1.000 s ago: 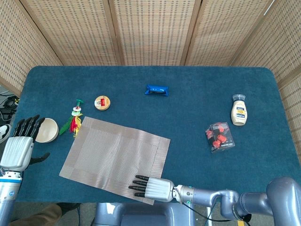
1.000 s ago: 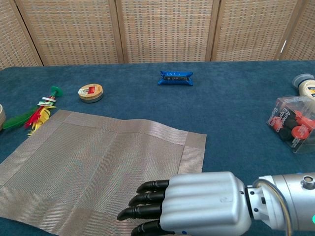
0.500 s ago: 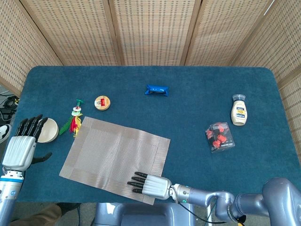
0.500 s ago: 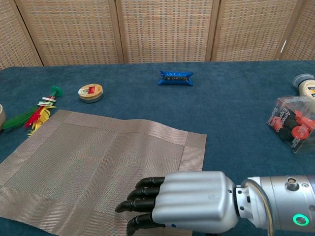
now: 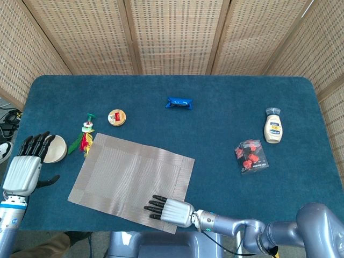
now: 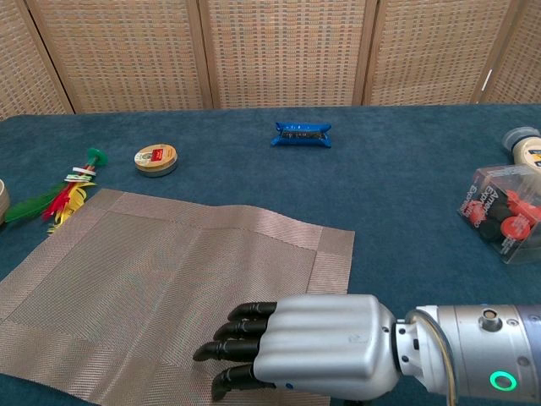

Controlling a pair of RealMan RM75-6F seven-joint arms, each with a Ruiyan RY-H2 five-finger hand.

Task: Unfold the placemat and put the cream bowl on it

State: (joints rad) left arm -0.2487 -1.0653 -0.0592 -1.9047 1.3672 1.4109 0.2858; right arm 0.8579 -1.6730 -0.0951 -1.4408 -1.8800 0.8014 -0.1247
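The left robot hand (image 5: 24, 166) hovers at the desk's (image 5: 215, 123) left edge, fingers apart and empty, fingertips just over the cream bowl (image 5: 54, 148). The placemat (image 5: 131, 180) lies unfolded beside it, open desk beyond its right edge. The right robot hand (image 6: 313, 347) rests flat on the placemat's near corner, holding nothing, partly cut off below.

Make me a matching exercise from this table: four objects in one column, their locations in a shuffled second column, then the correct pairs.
Objects:
1. cream bowl
2. placemat
3. blue packet
4. mayonnaise bottle

Locations:
A. far middle of the table
B. right side, beside the clear box of red pieces
C. left edge, by the left hand
D. spread flat under the right hand

Pairs: 1-C, 2-D, 3-A, 4-B
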